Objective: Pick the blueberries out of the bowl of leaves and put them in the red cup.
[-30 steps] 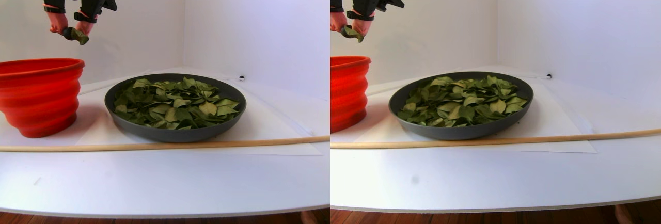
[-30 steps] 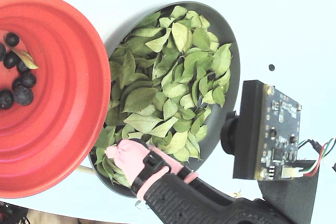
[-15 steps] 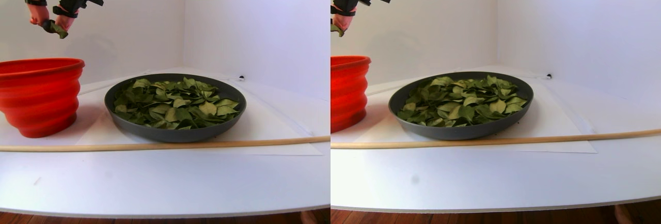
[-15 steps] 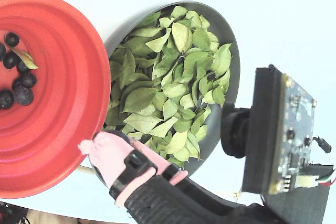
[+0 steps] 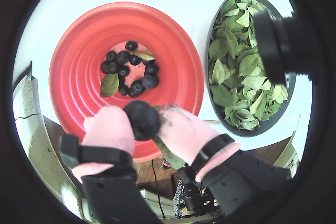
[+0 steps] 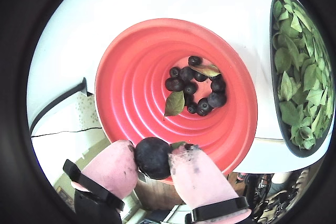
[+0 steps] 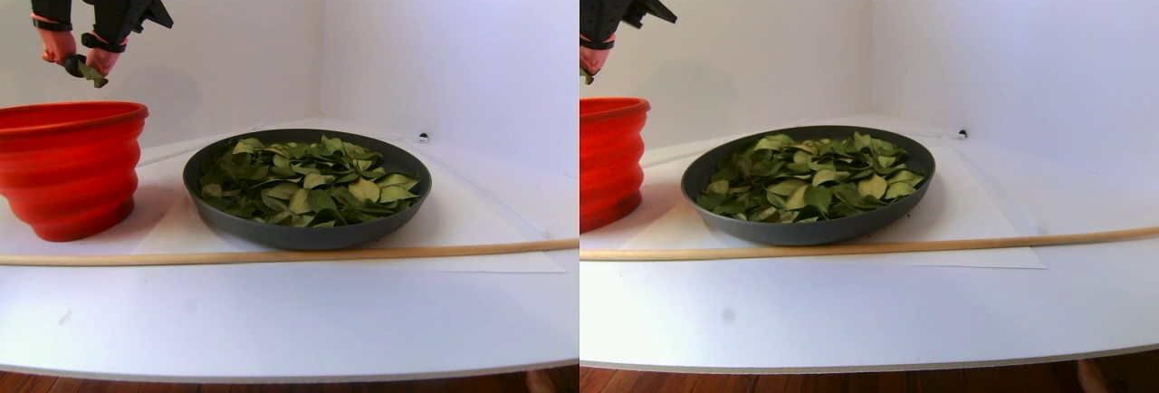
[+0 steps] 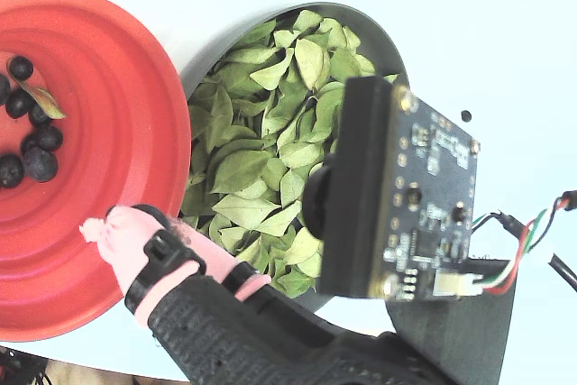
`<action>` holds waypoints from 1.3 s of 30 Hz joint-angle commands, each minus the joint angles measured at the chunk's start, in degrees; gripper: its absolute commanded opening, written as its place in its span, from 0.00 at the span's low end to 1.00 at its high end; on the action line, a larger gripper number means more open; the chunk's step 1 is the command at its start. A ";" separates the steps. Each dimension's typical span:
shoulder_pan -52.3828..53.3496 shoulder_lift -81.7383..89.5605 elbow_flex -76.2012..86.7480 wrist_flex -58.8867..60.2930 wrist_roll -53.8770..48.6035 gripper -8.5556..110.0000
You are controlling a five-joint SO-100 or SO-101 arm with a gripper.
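My gripper (image 5: 142, 121) with pink-covered fingers (image 5: 107, 129) is shut on one dark blueberry (image 6: 153, 157), and a scrap of leaf (image 5: 168, 153) is pinched along with it. In the stereo pair view the gripper (image 7: 80, 65) hangs just above the near rim of the red cup (image 7: 68, 167). Several blueberries (image 5: 128, 69) and two leaves lie at the bottom of the red cup (image 6: 131, 93). Beside it stands the dark grey bowl (image 7: 308, 230), full of green leaves (image 7: 308, 180); no berries show among the leaves (image 8: 270, 132).
A thin wooden rod (image 7: 272, 254) lies across the table in front of cup and bowl. White walls close in behind. A camera board (image 8: 406, 205) on the arm hides part of the bowl in the fixed view. A small black speck (image 8: 466, 115) marks the table.
The gripper, still shut on the berry and leaf scrap, has moved left from the bowl's edge to over the red cup's rim.
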 commanded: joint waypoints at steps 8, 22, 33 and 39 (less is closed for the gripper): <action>0.09 1.49 -0.18 -1.14 0.00 0.23; 5.45 7.47 1.32 0.88 -4.48 0.22; 9.67 10.81 0.44 3.25 -6.77 0.21; 13.10 11.78 0.18 3.52 -9.23 0.21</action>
